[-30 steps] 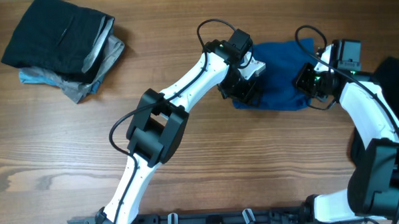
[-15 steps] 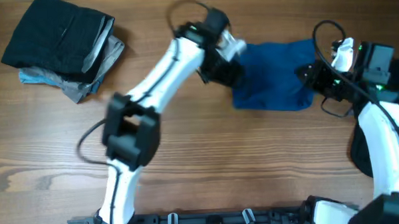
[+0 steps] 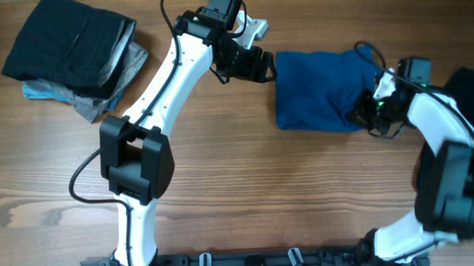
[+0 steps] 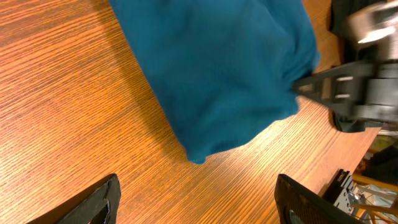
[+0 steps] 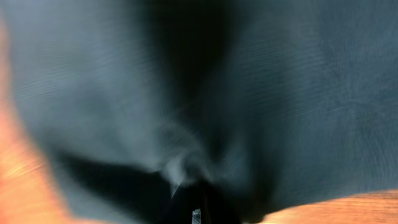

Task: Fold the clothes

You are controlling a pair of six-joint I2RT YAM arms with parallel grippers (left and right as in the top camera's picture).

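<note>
A blue garment (image 3: pixel 318 91) lies folded into a rough rectangle on the wooden table, right of centre. My left gripper (image 3: pixel 260 65) is open and empty, just off the garment's left edge. In the left wrist view its fingers (image 4: pixel 199 205) are spread wide over bare wood, with the garment (image 4: pixel 217 68) ahead. My right gripper (image 3: pixel 370 108) is at the garment's lower right edge. In the right wrist view the blurred cloth (image 5: pixel 280 74) fills the frame and its folds run together at the jaws (image 5: pixel 196 199), which look shut on it.
A stack of folded clothes (image 3: pixel 72 56), black on top, sits at the far left corner. A black garment (image 3: pixel 469 89) lies at the right edge behind the right arm. The right arm (image 4: pixel 354 93) shows in the left wrist view.
My left gripper has drawn back left and up, off the blue garment. My right gripper came down a little at the garment's lower right edge.
</note>
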